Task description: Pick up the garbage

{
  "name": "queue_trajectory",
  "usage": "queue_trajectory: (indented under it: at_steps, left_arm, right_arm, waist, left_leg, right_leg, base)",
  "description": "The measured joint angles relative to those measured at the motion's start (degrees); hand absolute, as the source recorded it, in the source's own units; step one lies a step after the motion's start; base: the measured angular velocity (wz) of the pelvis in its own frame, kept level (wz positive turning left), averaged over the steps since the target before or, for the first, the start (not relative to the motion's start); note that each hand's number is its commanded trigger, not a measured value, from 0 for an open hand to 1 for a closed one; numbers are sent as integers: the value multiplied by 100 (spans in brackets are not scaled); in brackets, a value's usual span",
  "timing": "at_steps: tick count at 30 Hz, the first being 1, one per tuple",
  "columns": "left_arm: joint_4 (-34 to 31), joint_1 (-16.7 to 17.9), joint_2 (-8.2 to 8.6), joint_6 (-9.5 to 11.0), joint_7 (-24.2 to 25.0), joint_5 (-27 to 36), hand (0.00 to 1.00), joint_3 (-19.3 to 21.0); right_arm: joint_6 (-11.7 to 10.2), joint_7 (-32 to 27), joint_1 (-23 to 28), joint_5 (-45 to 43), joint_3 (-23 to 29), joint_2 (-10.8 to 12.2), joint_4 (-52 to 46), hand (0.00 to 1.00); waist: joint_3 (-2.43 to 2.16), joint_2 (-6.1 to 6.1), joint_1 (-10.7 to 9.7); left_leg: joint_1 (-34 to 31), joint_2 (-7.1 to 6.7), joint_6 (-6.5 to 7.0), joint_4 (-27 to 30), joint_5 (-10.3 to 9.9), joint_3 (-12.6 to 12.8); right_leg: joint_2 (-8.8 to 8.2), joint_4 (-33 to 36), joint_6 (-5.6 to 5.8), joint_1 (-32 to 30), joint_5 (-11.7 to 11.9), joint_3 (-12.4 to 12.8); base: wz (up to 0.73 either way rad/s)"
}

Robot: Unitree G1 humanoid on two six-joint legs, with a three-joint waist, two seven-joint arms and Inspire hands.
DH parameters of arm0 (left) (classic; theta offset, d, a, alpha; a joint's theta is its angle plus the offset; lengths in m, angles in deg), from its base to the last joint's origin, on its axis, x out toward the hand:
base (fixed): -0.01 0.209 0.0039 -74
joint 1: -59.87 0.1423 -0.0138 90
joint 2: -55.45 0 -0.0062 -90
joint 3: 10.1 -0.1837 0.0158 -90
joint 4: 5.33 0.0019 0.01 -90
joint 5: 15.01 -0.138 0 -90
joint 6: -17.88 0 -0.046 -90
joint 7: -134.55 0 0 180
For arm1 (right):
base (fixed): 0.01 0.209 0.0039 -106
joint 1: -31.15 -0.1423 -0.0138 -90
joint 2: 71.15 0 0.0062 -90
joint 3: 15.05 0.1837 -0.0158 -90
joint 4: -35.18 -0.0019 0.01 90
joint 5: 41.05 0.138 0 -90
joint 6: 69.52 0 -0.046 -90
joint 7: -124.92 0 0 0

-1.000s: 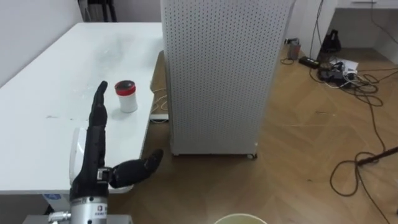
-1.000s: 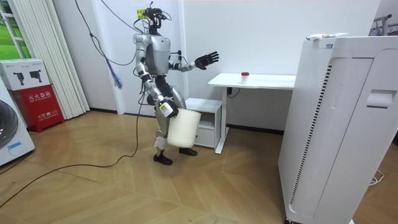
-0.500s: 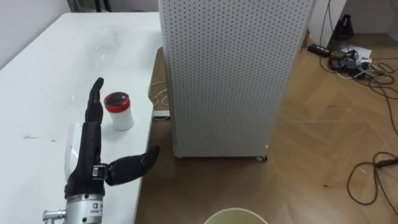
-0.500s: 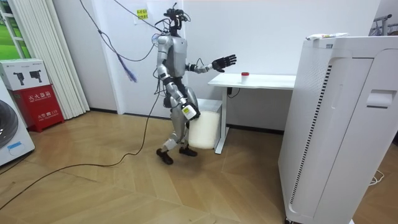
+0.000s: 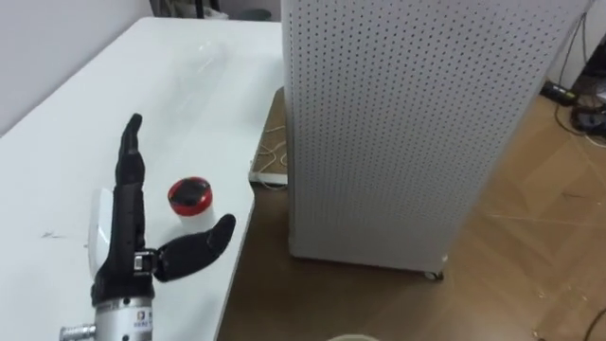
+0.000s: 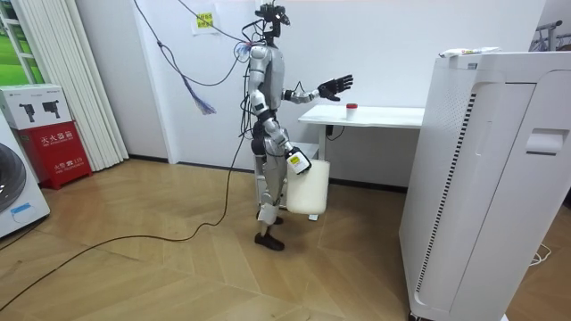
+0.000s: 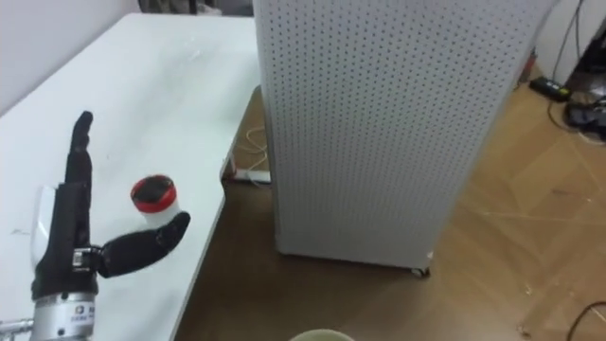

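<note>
A small white cup with a red lid (image 5: 191, 199) (image 7: 153, 197) stands near the right edge of the white table (image 5: 66, 142). My left hand (image 5: 128, 227) (image 7: 71, 227) is raised over the table just left of the cup, open, fingers straight and thumb spread toward the cup, not touching it. In the room view I stand at the table's (image 6: 375, 116) left end with the left hand (image 6: 336, 86) stretched over it, short of the cup (image 6: 351, 108). A cream waste bin (image 6: 308, 185) hangs at my thigh from my right hand (image 6: 297, 161); its rim (image 7: 317, 334) shows at the bottom.
A tall white perforated cabinet (image 5: 407, 123) (image 6: 482, 178) stands on the wood floor right of the table, with a narrow gap between them. A white cable (image 5: 270, 156) lies in that gap. A red box (image 6: 52, 134) stands by the curtain.
I have walked up to the table, carrying the bin along. The cup now sits beside my left hand's thumb instead of ahead of the fingertips. The hand has stayed open.
</note>
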Motion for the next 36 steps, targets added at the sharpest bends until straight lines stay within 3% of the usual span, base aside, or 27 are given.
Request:
queue_trajectory:
  at_steps: [3,4,5,6,7,8,9,10,13,23,28,36]
  left_arm:
    - [-39,20,-1,-7,3,-3,0,10]
    - [-38,22,-5,-10,9,0,0,11]
    - [-38,13,-11,-13,21,9,0,7]
    - [-38,2,-10,-13,21,8,0,-6]
    - [-41,-79,-9,-11,22,-19,0,-59]
    - [-37,-57,-7,-35,-2,-75,0,-58]
    - [-36,-35,-19,-80,-18,-74,0,-51]
    - [-22,18,-62,-148,-22,-70,0,-47]
    - [-22,43,-130,-222,-24,-47,0,36]
    - [196,239,-54,-248,30,-36,0,-26]
    - [728,269,-46,-263,27,150,0,-86]
    - [887,306,-43,-384,136,521,0,-242]
  right_arm:
    - [0,89,-7,5,0,-1,-94,100]
    - [0,112,-6,6,-4,11,-94,100]
    - [2,107,4,27,-11,42,-90,100]
    - [2,105,18,83,-10,45,-90,100]
    - [4,88,16,195,48,37,-83,100]
    - [40,93,3,180,61,43,-76,100]
    - [43,94,-10,174,61,45,-82,100]
    - [43,105,-8,154,52,48,-93,100]
    - [43,155,-50,3,40,51,-153,100]
    - [68,215,20,-39,7,19,-155,100]
    - [84,275,78,-32,-3,15,-153,100]
    - [86,275,106,-38,-16,41,-156,100]
  waist:
    - [-4,-43,-4]
    - [15,-87,-11]
    - [60,-191,-27]
    - [69,-244,-35]
    - [80,-286,-27]
    - [47,-366,65]
    - [50,-375,129]
    - [55,-369,204]
    - [66,-336,252]
    - [50,-269,106]
    - [28,-202,84]
    - [13,-215,-30]
  left_leg:
    - [-2,42,-2,29,1,38]
    - [-54,32,-8,195,-2,136]
    - [-332,-11,-123,587,-44,276]
    - [-439,-10,-180,429,-15,297]
    - [-746,45,-78,1,272,322]
    - [-801,55,-15,17,447,535]
    - [-792,62,-3,8,455,614]
    - [-729,49,0,8,456,635]
    - [-512,-28,3,-109,455,611]
    - [-268,-32,26,-372,463,624]
    - [-131,-25,25,-445,464,641]
    - [-94,-30,26,-454,464,638]
  right_leg:
    - [11,-216,11,152,25,8]
    - [-6,-327,26,259,47,146]
    - [-59,-444,79,364,81,532]
    - [-70,-475,102,375,95,754]
    - [-88,-491,166,312,83,1018]
    - [-126,-522,289,226,91,958]
    - [-141,-557,331,231,120,839]
    - [-162,-713,329,318,187,621]
    - [-188,-949,342,581,277,271]
    - [-134,-887,324,641,279,205]
    - [-124,-888,308,727,288,164]
    - [-125,-892,309,741,288,162]
  base:
    - [10]
    - [34]
    - [44]
    - [71]
    - [53]
    - [38]
    - [0]
    - [-9]
    - [-18]
    - [-8]
    - [-3]
    - [-2]
